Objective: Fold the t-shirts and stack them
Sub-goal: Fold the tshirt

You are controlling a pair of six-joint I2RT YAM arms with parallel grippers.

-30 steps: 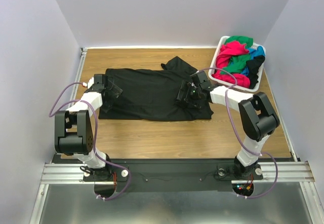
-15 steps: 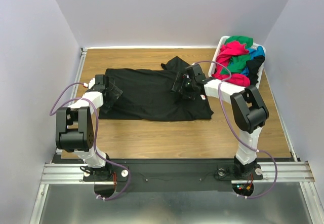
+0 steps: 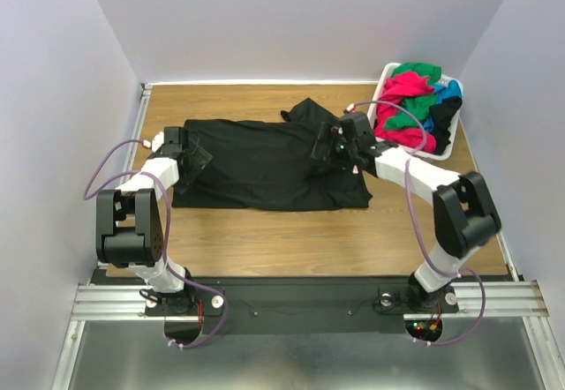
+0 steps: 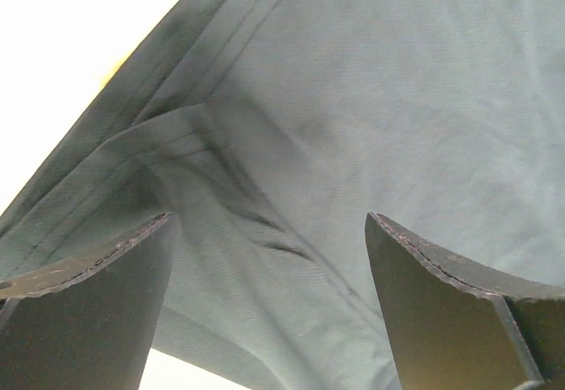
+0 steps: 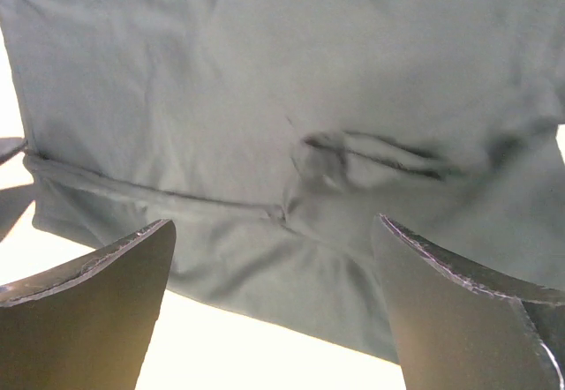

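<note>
Black t-shirt flat on table, wood showing along edges. Left gripper over left hem, right gripper right-centre; both jaws spread wide.

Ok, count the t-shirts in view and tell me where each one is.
5 visible: a black t-shirt spread on the table; a pink-red t-shirt, a green t-shirt, a blue t-shirt and another black one bunched in the white basket, far right. More may be hidden underneath.

Your two arms: white links, bulky black joints.
Left arm and right arm each trail a purple cable; left hand and right hand are black, with dark wedge fingers.
</note>
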